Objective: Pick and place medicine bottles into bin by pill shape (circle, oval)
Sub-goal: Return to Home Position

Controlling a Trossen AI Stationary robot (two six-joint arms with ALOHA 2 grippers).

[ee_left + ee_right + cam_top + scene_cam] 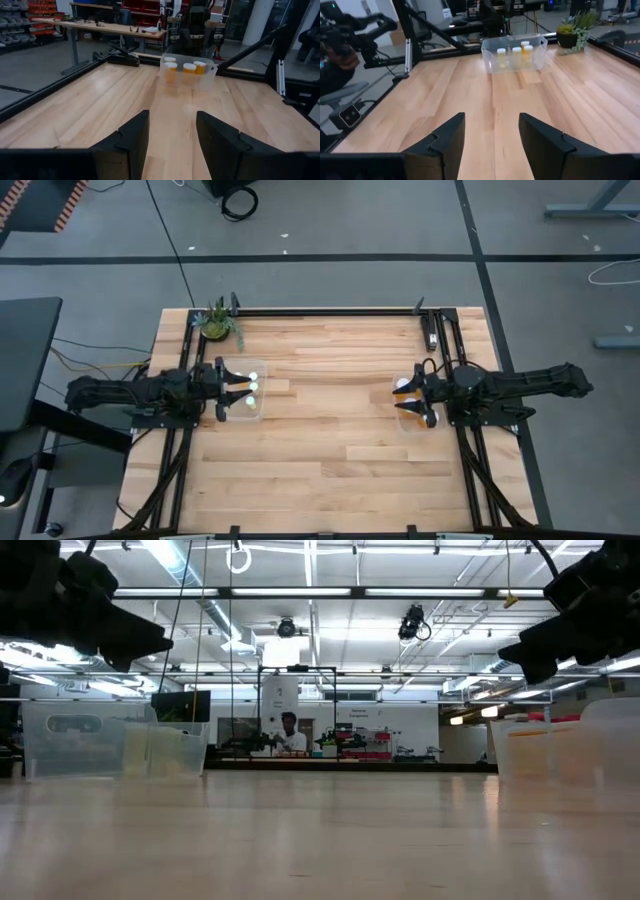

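Yellow bottles (514,51) stand in the clear left bin (540,56), orange bottles (189,68) in the right bin (190,83). Left gripper (172,120) and right gripper (491,122) hover above, fingers spread, empty.

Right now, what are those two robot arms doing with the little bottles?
Nothing is being held at this moment. The left gripper and the right gripper are both open and empty, each at its own side of the table. The yellowish bottles stand in the left bin, near the plant. The orange bottles stand in the right bin. No bottle shows on the wood between the bins.
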